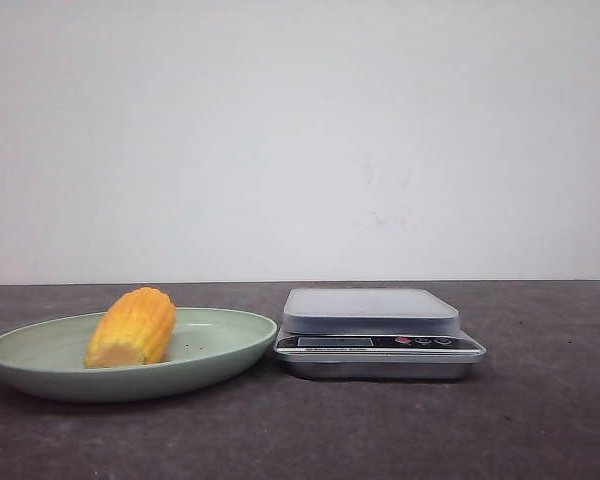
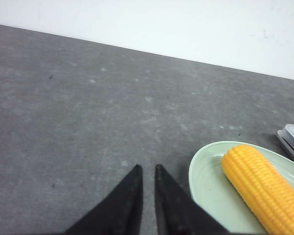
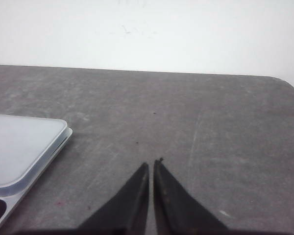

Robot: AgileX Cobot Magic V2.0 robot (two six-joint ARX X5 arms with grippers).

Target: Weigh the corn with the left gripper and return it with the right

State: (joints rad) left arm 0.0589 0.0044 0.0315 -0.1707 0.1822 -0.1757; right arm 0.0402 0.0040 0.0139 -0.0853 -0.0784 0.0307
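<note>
While the corn (image 1: 131, 328) lies in the green plate (image 1: 40, 362) at the frame's lower left, beside the bare scale (image 1: 372, 310), nothing seems done: left pincer (image 2: 148, 169) and right pincer (image 3: 151, 164) sit pressed nearly together, holding nothing.

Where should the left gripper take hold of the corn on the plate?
Grip the corn across its middle, coming down from above. It lies on its side in the plate, long axis roughly front to back, so the raised rim blocks a low sideways approach. Fingers should straddle the round flanks, not the ends. The left gripper sits beside the plate, nearly shut, and would likely need opening first.
</note>
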